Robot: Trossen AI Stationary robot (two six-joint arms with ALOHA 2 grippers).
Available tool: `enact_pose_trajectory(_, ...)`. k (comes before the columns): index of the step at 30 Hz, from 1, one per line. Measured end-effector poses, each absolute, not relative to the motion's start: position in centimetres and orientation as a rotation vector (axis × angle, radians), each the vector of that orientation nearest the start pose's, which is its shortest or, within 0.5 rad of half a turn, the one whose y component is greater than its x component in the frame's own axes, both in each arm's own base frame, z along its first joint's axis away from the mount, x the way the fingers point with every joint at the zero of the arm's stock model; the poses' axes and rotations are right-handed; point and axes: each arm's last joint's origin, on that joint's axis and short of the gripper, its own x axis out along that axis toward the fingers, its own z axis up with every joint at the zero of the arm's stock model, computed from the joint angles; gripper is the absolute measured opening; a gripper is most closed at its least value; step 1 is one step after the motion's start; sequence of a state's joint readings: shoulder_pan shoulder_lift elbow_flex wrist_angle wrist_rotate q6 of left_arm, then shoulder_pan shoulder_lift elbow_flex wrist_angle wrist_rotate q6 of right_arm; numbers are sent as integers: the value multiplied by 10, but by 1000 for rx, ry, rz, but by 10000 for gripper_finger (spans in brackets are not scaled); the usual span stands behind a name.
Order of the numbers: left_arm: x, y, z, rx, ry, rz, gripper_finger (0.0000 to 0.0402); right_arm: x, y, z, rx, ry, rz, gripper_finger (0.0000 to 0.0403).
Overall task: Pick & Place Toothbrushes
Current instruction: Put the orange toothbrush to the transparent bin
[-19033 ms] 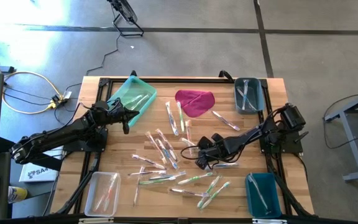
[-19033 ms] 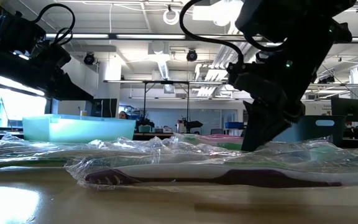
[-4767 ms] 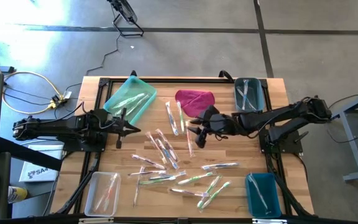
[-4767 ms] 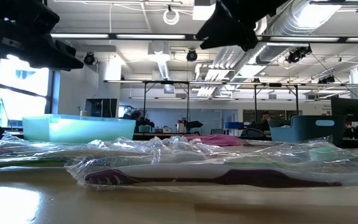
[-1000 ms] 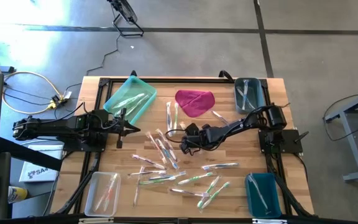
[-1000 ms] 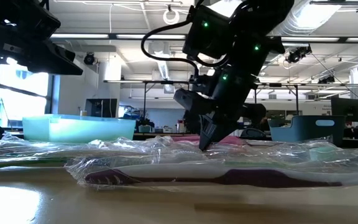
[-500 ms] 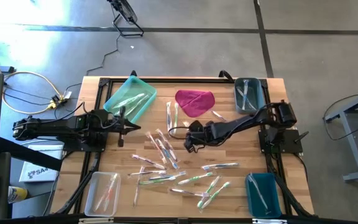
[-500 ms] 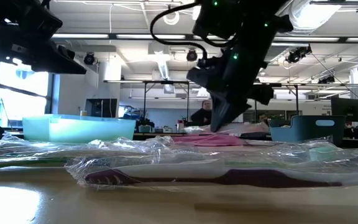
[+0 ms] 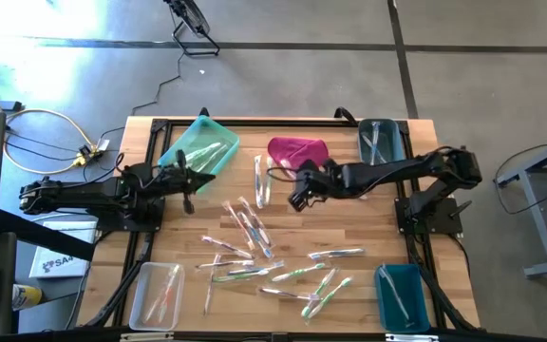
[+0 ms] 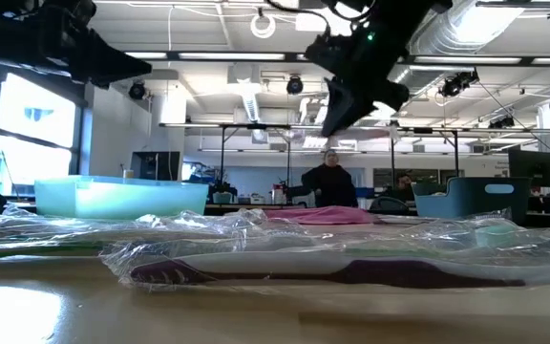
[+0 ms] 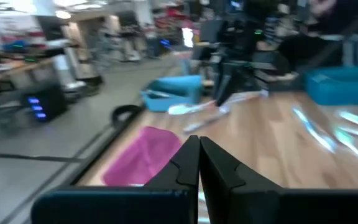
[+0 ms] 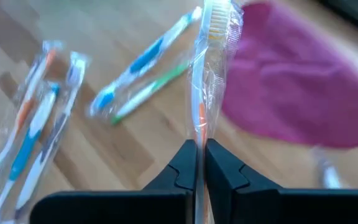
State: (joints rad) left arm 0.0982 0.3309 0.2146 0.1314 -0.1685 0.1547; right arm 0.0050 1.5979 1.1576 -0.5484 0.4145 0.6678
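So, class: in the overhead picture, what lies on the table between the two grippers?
In the high view, two wrapped toothbrushes lie between the left gripper and the right gripper; the rest is bare wood.

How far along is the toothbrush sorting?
Done: one or more toothbrushes already lie in each of the four bins, such as the mint bin. In hand: the right end effector is shut on an orange-handled wrapped toothbrush, lifted near the magenta cloth. Left: most, roughly fifteen loose toothbrushes on the table.
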Motion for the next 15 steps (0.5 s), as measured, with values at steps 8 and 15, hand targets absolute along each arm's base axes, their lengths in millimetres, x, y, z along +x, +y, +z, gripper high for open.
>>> enact_pose_trajectory(8,116,17,223,173,2,291,2,321,-29,256,317,747,-669,8)
enact_pose_trajectory(15,116,17,226,175,-31,297,1,324,-43,259,284,711,-664,8)
